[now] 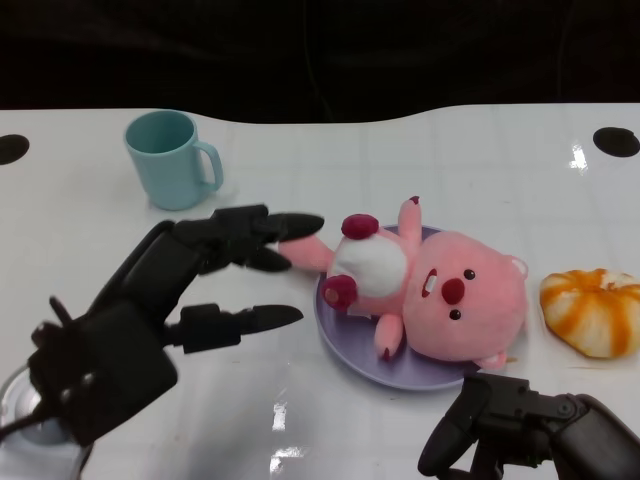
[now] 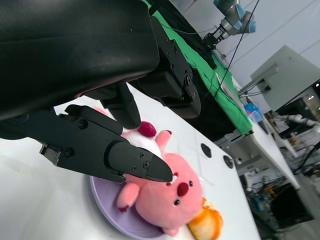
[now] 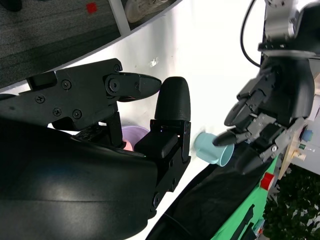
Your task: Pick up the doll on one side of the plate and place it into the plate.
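Low at five o'clock, the right hand (image 1: 520, 425) hangs loosely curled, holding nothing. On the purple plate (image 1: 345, 345) lies the pink doll (image 1: 440, 300), its tail poking past the rim toward nine o'clock. Beside that tail, the left hand (image 1: 170, 300) is spread wide; its fingers could snag the tail and drag the doll off.

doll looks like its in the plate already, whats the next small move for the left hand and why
Probably draw the left hand back toward the robot, away from the doll. The pink doll already lies on the purple plate, its tail over the rim, and the hand's fingers are spread with nothing in them, one fingertip near that tail. Whether it touches is unclear, so retreat slowly to avoid dragging the doll off.
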Controlling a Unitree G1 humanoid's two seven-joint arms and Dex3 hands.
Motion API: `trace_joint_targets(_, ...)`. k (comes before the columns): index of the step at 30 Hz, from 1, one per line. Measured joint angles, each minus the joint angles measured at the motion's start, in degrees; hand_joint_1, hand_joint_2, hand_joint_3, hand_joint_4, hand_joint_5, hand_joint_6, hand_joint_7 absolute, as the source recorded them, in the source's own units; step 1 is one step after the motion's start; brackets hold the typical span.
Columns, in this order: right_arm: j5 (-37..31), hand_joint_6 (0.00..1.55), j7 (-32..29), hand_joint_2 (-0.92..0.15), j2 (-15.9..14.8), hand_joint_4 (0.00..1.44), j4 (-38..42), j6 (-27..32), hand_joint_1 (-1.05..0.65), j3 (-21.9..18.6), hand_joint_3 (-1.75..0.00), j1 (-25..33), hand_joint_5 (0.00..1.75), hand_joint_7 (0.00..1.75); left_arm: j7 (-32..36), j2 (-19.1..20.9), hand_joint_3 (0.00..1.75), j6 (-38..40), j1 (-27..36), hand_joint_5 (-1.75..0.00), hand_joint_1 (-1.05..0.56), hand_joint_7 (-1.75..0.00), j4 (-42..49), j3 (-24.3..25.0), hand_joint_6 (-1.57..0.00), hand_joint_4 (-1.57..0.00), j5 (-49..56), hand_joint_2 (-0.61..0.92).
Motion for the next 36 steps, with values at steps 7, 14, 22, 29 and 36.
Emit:
trace_joint_targets(7, -0.05, 0.62, -0.10, -0.92, 0.12, 0.69, 0.11, -0.02, -0.27, 0.01, -0.31, -0.19, 1.55, 1.25, 1.58, -4.03, 1.12, 4.93, 7.38, -1.45, -0.10, -0.90, -7.25, 1.59, -0.75, -0.76, -8.00, 0.49)
trace_joint_targets(14, -0.22, 0.62, -0.73, -0.92, 0.71, 0.69, 0.26, -0.14, -0.27, 0.14, -0.31, -0.33, 1.54, 1.25, 1.96, -3.37, 1.29, 15.68, 12.82, -1.69, -0.13, -1.10, -17.57, 3.37, -0.87, -0.87, -14.42, 0.45)
trace_joint_targets(22, -0.38, 0.62, -1.24, -0.92, 0.87, 0.68, 0.32, -0.23, -0.28, 0.18, -0.32, -0.32, 1.54, 1.25, 5.48, -3.18, 1.35, 32.59, 18.63, -1.75, -0.12, -1.45, -27.99, 5.58, -0.82, -0.87, -22.57, 0.42)
trace_joint_targets(29, -0.38, 0.62, -1.34, -0.92, 0.88, 0.68, 0.60, -0.62, -0.27, 0.07, -0.32, -0.33, 1.55, 1.25, 6.92, -2.29, 1.41, 46.59, 19.78, -1.75, -0.12, -1.69, -29.78, 9.68, -0.76, -0.87, -32.95, 0.44)
trace_joint_targets(36, -0.29, 0.61, -1.37, -0.92, 0.99, 0.67, 1.38, -1.16, -0.27, 0.05, -0.32, -0.50, 1.55, 1.25, 6.92, -1.77, 1.46, 51.31, 18.50, -1.75, -0.10, -1.73, -26.01, 11.97, -0.72, -0.86, -39.13, 0.43)
